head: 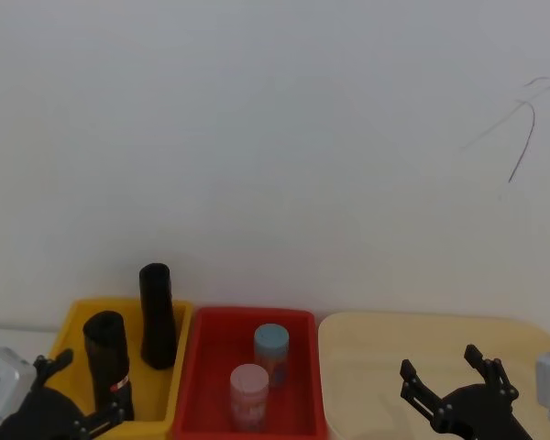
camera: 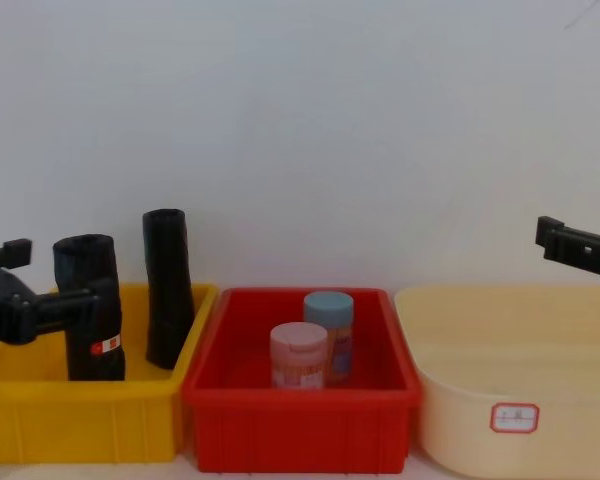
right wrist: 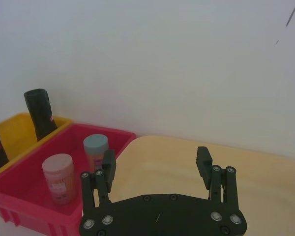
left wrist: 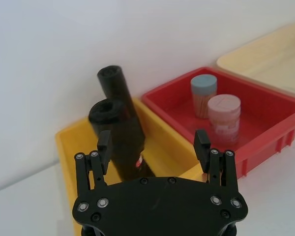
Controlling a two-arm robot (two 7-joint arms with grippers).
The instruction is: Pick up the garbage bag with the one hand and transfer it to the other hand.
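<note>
We find the garbage bag (camera: pixel 85 265) upright in the yellow bin (camera: pixel 80 415) at left, nearer than the plain roll (camera: pixel 168 290). The left claw (left wrist: pixel 153 140) is spread wide just short of it, and the right claw (right wrist: pixel 156 157) is spread likewise over the cream tub (camera: pixel 480 350). We advise straddling the bag at mid-height, clear of its neighbour, before closing.

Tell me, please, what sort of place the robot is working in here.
Probably a robotics test bench: a yellow bin, a red bin and a cream tub lined up against a bare white wall, with staged props, the garbage bag and a pink-lidded jar.
</note>
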